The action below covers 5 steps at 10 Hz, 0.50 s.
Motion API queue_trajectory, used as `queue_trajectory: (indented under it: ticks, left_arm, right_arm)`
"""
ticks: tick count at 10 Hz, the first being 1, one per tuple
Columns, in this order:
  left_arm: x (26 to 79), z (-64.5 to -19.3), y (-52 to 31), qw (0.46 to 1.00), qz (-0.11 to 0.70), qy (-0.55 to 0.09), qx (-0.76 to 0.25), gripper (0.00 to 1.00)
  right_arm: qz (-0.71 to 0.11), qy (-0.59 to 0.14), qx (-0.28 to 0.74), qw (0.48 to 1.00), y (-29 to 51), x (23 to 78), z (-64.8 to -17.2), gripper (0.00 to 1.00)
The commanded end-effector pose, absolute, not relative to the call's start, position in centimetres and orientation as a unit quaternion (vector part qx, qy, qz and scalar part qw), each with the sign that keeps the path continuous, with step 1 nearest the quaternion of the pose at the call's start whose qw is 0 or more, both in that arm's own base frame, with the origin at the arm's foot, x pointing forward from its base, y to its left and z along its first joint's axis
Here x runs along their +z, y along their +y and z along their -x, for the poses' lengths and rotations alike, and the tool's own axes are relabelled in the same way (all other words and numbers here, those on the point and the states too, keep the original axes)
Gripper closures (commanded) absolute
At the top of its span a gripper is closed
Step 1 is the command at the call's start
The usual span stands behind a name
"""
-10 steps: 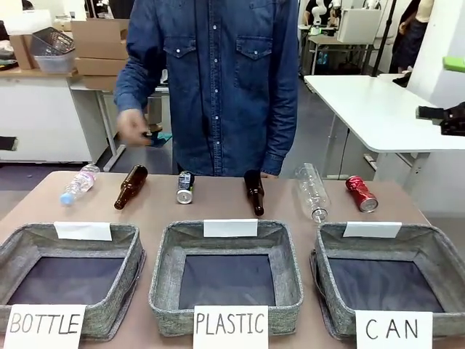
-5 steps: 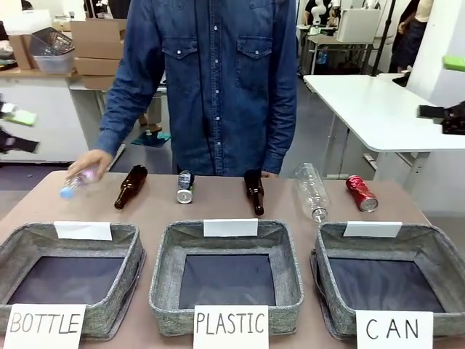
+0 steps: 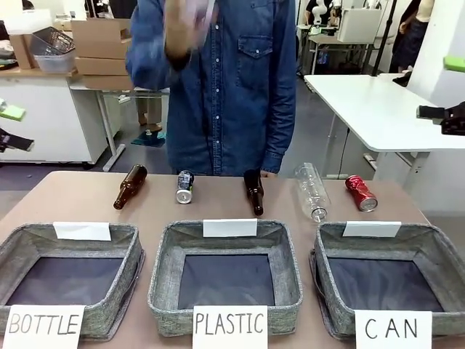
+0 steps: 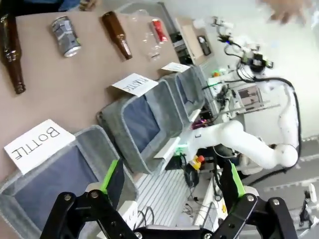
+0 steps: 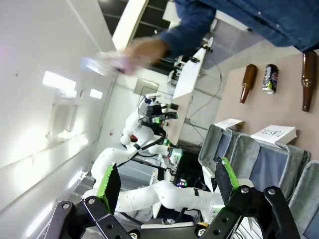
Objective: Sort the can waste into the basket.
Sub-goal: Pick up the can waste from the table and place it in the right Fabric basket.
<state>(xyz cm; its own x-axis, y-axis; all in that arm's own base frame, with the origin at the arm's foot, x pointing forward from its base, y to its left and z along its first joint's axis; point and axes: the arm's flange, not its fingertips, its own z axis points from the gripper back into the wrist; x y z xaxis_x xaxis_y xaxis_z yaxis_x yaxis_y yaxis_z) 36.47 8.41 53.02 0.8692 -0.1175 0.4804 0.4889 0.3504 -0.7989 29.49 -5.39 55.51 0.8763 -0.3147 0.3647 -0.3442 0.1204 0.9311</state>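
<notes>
Newly aloft: hand (image 3: pixel 179 30) with plastic bottle (image 3: pixel 202 10)

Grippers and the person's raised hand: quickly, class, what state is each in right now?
Left gripper: open, empty.
Right gripper: open, empty.
Person's hand: closed on something pale, too blurred to name.

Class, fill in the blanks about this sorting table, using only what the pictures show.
1. The shiny red metal can lies on the table beyond the grey woven basket signed ____.
2. In the front view, the black metal can lies just left of a ____ glass bottle.
3. The left pincer is ____ and holds nothing.
Missing words: CAN; brown; open.
</notes>
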Motion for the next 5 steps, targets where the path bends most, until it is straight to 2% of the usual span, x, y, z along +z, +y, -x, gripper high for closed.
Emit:
queue_trajectory:
  ticks: [1, 2, 5]
  left_arm:
    - [52.4, -33.5, 10.8, 0.761, 0.578, -0.211, -0.204, 0.00]
    - [51.8, -32.6, 11.7, 0.753, 0.589, -0.230, -0.183, 0.00]
    - [51.6, -32.7, 11.8, 0.753, 0.590, -0.227, -0.182, 0.00]
  right_arm:
    - [-0.666, -0.262, 0.022, 0.698, -5.3, 55.8, -30.0, 0.00]
    - [-0.666, -0.262, 0.022, 0.698, -5.3, 55.8, -30.0, 0.00]
    - [-0.666, -0.262, 0.022, 0.698, -5.3, 55.8, -30.0, 0.00]
